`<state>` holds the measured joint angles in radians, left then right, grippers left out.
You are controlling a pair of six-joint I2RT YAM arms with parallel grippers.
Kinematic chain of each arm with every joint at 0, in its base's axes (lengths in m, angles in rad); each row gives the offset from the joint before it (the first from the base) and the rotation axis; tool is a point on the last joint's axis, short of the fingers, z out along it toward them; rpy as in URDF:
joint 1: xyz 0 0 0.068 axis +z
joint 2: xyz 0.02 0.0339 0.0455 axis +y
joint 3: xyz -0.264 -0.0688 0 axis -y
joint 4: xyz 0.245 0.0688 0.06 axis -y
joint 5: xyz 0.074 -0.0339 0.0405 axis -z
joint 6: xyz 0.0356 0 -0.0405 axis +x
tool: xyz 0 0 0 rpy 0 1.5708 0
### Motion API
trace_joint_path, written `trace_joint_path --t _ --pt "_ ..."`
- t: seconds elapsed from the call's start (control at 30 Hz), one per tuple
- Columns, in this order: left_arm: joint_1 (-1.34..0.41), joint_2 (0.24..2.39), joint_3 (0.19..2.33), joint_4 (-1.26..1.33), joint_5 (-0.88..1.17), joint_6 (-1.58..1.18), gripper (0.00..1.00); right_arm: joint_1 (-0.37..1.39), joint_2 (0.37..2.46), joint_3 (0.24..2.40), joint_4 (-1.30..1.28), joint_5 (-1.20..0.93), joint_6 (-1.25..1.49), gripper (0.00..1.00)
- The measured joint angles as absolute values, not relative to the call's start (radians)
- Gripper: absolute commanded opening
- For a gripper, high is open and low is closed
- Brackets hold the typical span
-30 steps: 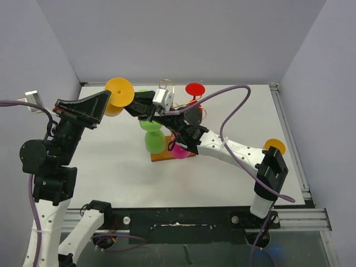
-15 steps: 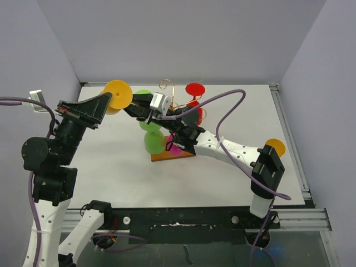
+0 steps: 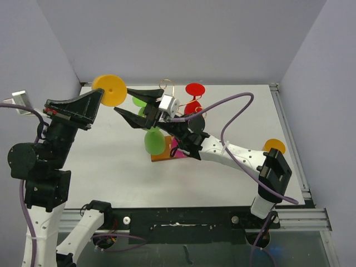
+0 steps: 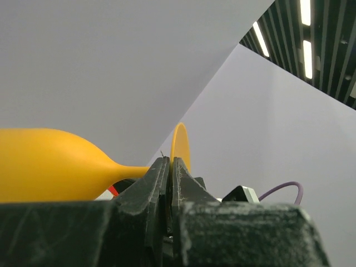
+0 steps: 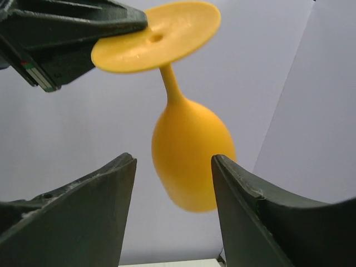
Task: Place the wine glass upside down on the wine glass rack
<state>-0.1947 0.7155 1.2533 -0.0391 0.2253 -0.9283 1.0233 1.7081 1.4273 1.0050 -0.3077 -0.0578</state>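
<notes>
The orange wine glass [image 3: 109, 89] hangs with its foot up. My left gripper [image 3: 100, 95] is shut on the rim of that foot [image 4: 181, 142], and the bowl [image 4: 50, 167] stretches left in the left wrist view. My right gripper [image 3: 122, 99] is open, and the bowl [image 5: 192, 158] sits apart between its fingers [image 5: 83, 211]; the foot [image 5: 161, 36] and the left gripper [image 5: 67, 28] are above them. The wine glass rack [image 3: 167, 86], gold wire on a brown wooden base [image 3: 161, 157], stands just right of the glass.
On the rack hang green glasses [image 3: 154, 142], a red one [image 3: 194, 89] and a pink one [image 3: 179, 150]. Another orange glass [image 3: 274, 146] lies by the right arm near the table's right edge. Purple cables loop over the table.
My right gripper has opened and let go of the orange glass. My left gripper has shut on the foot and moved left with the glass.
</notes>
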Motion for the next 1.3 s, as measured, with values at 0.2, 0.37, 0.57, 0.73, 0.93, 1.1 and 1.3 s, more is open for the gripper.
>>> trace_joint_path --t 0.2,0.37,0.57,0.73,0.93,1.1,1.3 --pt "-0.195 0.706 1.325 -0.035 0.174 -0.874 0.0 1.024 1.607 1.349 1.005 -0.266 -0.044 0.65" --pt "-0.195 0.714 1.334 -0.03 0.16 -0.85 0.0 1.024 1.485 1.282 1.001 -0.25 -0.032 0.67" --pt "-0.195 0.81 1.384 -0.059 0.162 -0.823 0.0 1.024 1.325 1.181 0.974 -0.178 0.002 0.67" --pt "-0.195 0.948 1.458 -0.093 0.18 -0.787 0.0 1.025 1.185 1.097 0.858 -0.052 0.036 0.64" --pt "-0.194 1.106 1.495 -0.109 0.194 -0.749 0.0 1.025 1.003 1.058 0.609 0.076 0.038 0.64" --pt "-0.192 1.246 1.53 -0.094 0.242 -0.736 0.0 1.024 0.879 1.03 0.451 0.172 0.044 0.65" --pt "-0.181 1.389 1.566 -0.065 0.32 -0.774 0.0 1.024 0.828 1.02 0.28 0.271 0.072 0.67"
